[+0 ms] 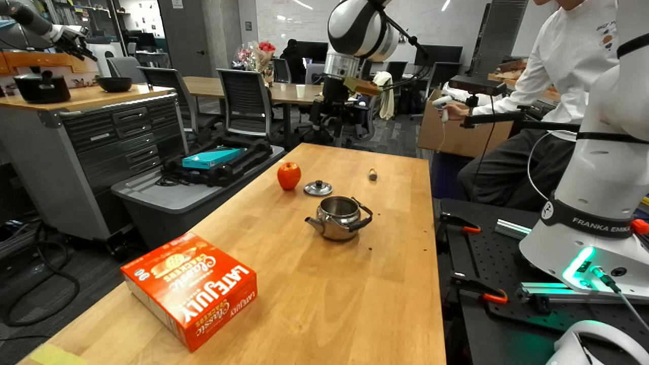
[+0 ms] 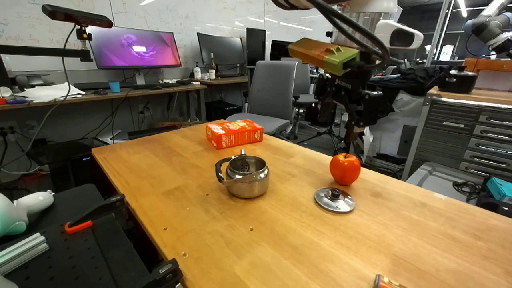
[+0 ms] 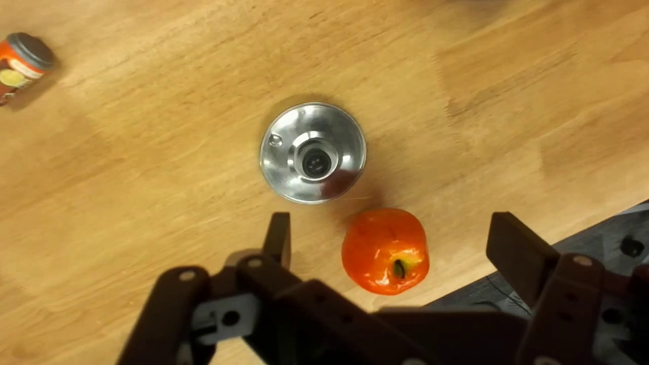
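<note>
Our gripper (image 3: 390, 222) | jaws spread wide, holding nothing | apple (image 3: 385, 248) below it, framed by their gap | lid (image 3: 314, 154) lying beyond, likely why we see the teapot (image 2: 250, 188) uncovered, farther off

In the wrist view the gripper (image 3: 393, 235) is blurred and runs past the bottom edge, the left edge cuts through a small orange container (image 3: 23, 66), and a dark sliver (image 3: 471, 2) at the top shows too little to identify. In an exterior view the kettle (image 2: 250, 189) hides all but the tip of its spout (image 2: 242, 152). The person (image 1: 547, 81) in an exterior view loses most of the head to the top edge, and the print (image 1: 607, 36) on the shirt (image 1: 568, 56) is too small to read.
</note>
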Tool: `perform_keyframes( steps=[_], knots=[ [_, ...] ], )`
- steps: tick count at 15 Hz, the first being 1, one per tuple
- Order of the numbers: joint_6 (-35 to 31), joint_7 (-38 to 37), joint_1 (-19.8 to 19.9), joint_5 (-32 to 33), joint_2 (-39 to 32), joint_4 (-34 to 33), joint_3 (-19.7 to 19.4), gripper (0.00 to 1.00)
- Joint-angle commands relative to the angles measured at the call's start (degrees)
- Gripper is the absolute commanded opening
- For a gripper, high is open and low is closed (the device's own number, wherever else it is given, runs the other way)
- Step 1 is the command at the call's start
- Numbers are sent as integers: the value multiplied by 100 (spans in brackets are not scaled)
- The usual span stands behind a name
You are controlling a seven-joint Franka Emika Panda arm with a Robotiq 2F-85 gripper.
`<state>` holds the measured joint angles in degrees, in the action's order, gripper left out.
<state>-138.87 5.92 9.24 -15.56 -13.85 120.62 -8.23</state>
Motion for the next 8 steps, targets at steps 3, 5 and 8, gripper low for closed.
perform_keyframes(
  steps=[3,5,8],
  knots=[
    [-404,142,231,-93,-539,-139,111,100],
    [-273,116,321,-68,-799,-457,110,100],
    [-232,118,442,-101,-1016,-670,155,100]
  ],
)
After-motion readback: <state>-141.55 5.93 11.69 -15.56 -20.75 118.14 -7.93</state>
